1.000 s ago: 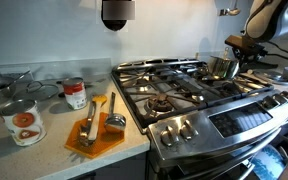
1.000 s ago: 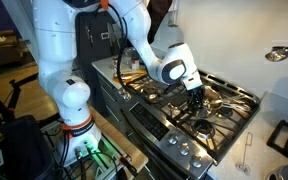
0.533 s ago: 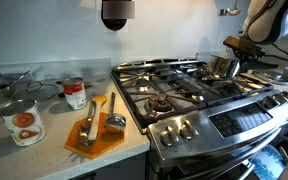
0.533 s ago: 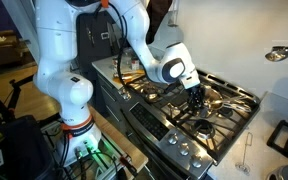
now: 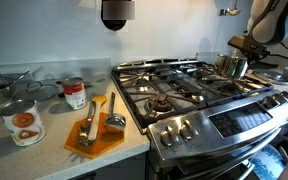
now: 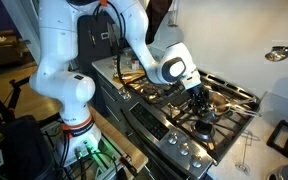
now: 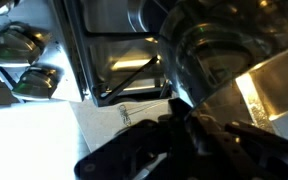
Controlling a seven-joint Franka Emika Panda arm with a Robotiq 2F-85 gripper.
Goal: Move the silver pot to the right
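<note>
The silver pot (image 5: 230, 66) is a small shiny steel saucepan held over the stove's far grates. It also shows in an exterior view (image 6: 204, 102) under the arm's wrist and fills the right of the wrist view (image 7: 239, 70). My gripper (image 5: 240, 47) is shut on the pot's rim; its dark fingers (image 7: 184, 125) grip the wall at the bottom of the wrist view. The gripper (image 6: 197, 93) hangs from the white arm. The pot's handle is not clearly visible.
A gas stove (image 5: 194, 95) with black grates and front knobs (image 6: 179, 140). On the counter stand two labelled tin cans (image 5: 22, 120) (image 5: 74, 93) and an orange board (image 5: 96, 135) with utensils. A ladle (image 6: 277, 50) hangs on the wall.
The gripper and the pot have shifted a little along the stove toward the right edge of the frame and slightly upward.
</note>
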